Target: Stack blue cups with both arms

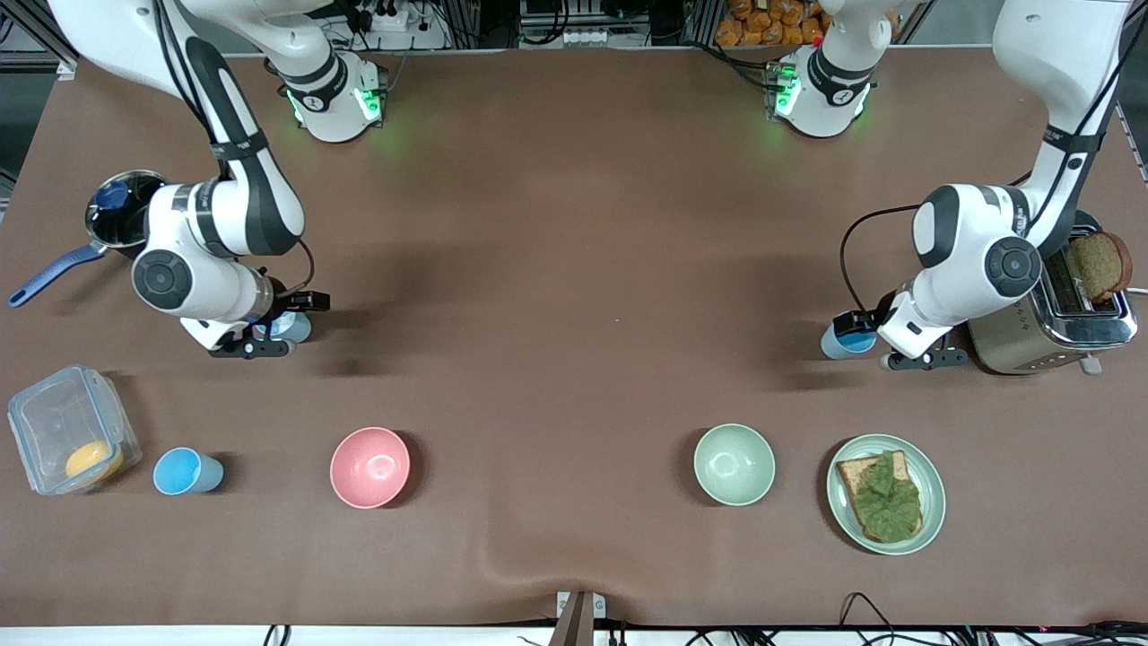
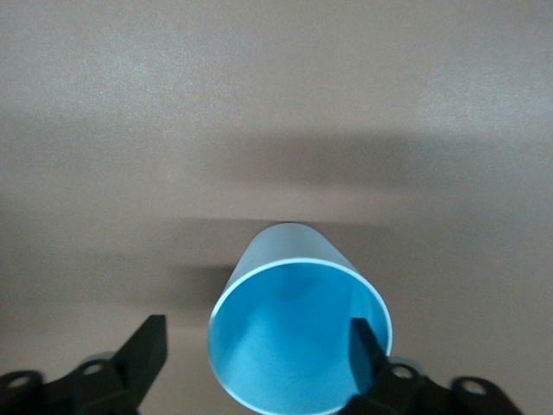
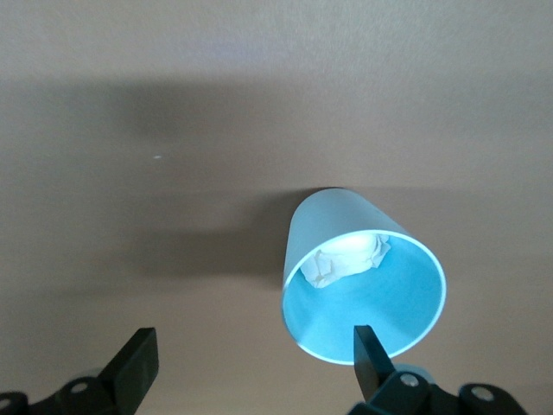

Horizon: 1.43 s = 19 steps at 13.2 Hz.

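Three blue cups are on the brown table. One blue cup (image 1: 847, 342) stands near the toaster. My left gripper (image 1: 863, 325) is open at it. In the left wrist view this cup (image 2: 298, 337) fills the lower middle, with the left gripper (image 2: 255, 350) open, one finger (image 2: 365, 350) inside the rim and the other outside. A second cup (image 1: 294, 327) is at my right gripper (image 1: 273, 334). In the right wrist view that cup (image 3: 363, 285) holds a crumpled white scrap, and the right gripper (image 3: 252, 354) is open, one finger (image 3: 367, 350) at its rim. A third cup (image 1: 186, 471) stands beside the plastic box.
A pink bowl (image 1: 369, 467), a pale green bowl (image 1: 734, 464) and a plate (image 1: 933, 484) with toast and lettuce stand nearer the front camera. A toaster (image 1: 1058, 318) with bread is beside the left arm. A clear box (image 1: 63, 431) and a pot (image 1: 121, 215) are at the right arm's end.
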### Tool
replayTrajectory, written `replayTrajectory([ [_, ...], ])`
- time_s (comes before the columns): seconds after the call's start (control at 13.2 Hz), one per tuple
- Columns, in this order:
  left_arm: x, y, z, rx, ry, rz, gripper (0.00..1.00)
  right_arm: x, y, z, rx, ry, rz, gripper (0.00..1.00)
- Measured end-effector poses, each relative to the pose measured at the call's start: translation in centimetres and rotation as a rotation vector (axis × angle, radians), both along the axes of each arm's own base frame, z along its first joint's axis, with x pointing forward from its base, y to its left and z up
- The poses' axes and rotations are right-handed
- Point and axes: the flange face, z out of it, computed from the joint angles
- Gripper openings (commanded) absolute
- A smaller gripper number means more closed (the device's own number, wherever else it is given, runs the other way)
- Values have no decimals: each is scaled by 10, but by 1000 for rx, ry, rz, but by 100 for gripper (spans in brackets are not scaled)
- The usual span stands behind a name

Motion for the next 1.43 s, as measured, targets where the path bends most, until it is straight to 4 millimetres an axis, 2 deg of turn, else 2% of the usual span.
replayTrajectory([
  [0.08, 0, 0, -1, -1, 0, 0, 72, -1, -1, -6, -2, 9, -1, 95],
  [0.15, 0, 0, -3, -1, 1, 0, 59, -1, -2, -11, -4, 14, -2, 87],
  [0.23, 0, 0, -3, -2, 1, 0, 38, -1, -2, -15, -5, 16, -3, 74],
  [0.3, 0, 0, -4, -2, 0, 1, 18, -1, -3, -17, -6, 18, -4, 55],
  [0.38, 0, 0, -4, -2, -1, 1, 0, -1, -3, -19, -6, 20, -5, 27],
  [0.45, 1, 0, -3, -2, -3, 1, 0, -1, -4, -19, -7, 21, -6, 5],
  [0.53, 1, 0, -3, -3, -5, 1, 0, -2, -4, -19, -7, 22, -6, 0],
  [0.83, 4, 1, 0, -2, -15, 4, 0, -3, -4, -18, -9, 52, -7, 0],
  [1.13, 17, 15, 27, 5, -73, 28, 0, 13, 4, 6, -11, 76, 8, 0],
  [1.28, 22, 15, 50, 12, -110, 27, 0, 23, 24, 22, -13, 73, 28, 0],
  [1.43, 26, 15, 75, 21, -106, 23, 0, 32, 63, 36, -25, 58, 28, 0],
])
